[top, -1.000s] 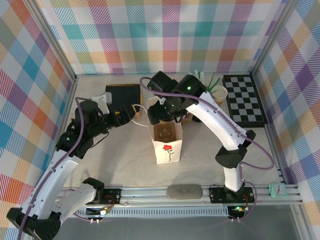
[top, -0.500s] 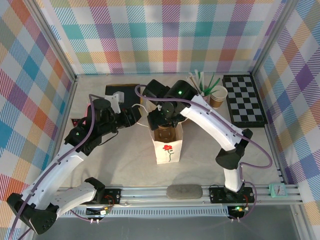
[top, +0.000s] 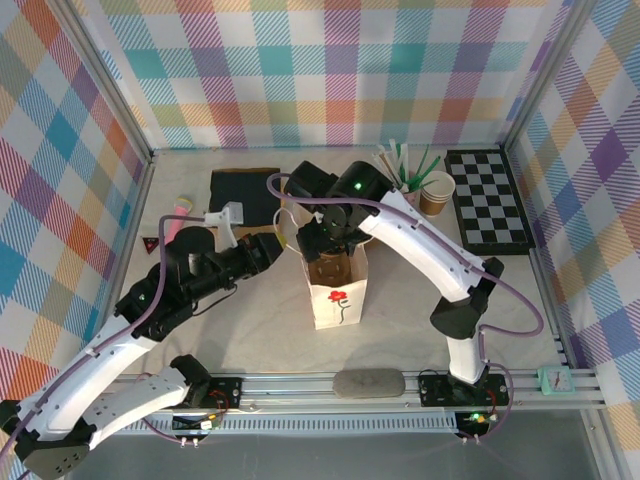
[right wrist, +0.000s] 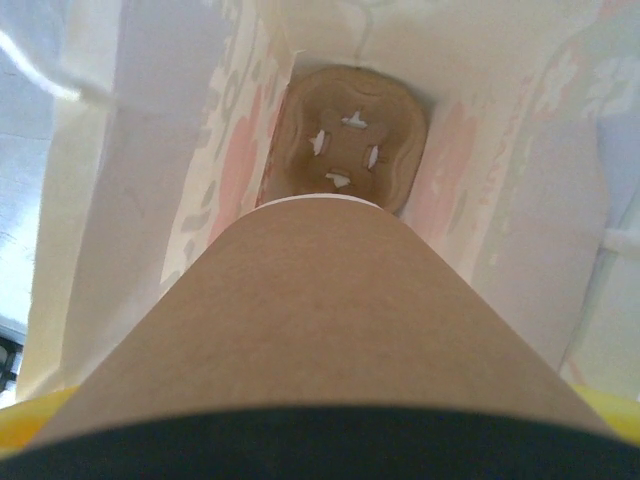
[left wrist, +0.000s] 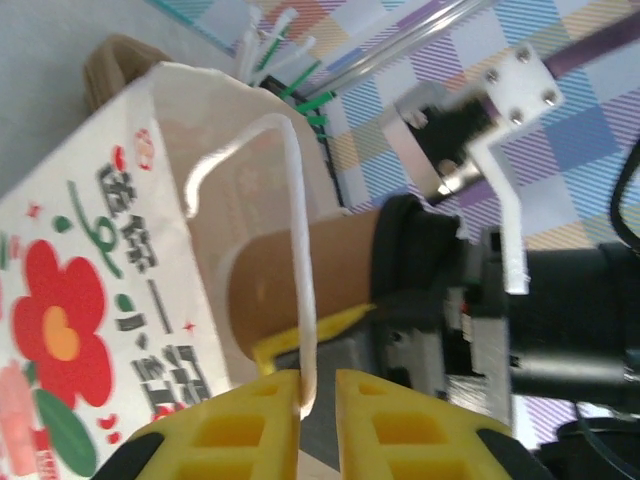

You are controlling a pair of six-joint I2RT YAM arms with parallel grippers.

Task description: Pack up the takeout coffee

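A white paper bag [top: 337, 295] with a red flower print stands open at mid-table. My right gripper [top: 328, 238] hovers over its mouth, shut on the takeout coffee [right wrist: 330, 320], a brown paper cup with a black lid [left wrist: 405, 270]. The cup's base points down into the bag [right wrist: 130, 200], where a brown cardboard insert [right wrist: 350, 140] lies at the bottom. Yellow fingertips peek past both sides of the cup. My left gripper [top: 280, 245] is at the bag's left rim; its yellow jaws [left wrist: 318, 385] are still part open around the white handle [left wrist: 297, 230].
A cup of straws [top: 436, 192] and a checkerboard [top: 490, 200] sit at the back right. A black flat item [top: 245, 185] lies behind the bag, a pink object [top: 180, 205] at the far left. A grey oval [top: 368, 382] rests on the front rail.
My left gripper swung in toward the bag's left side and is closing on the handle. The right gripper shifted slightly over the bag's mouth, still holding the cup.
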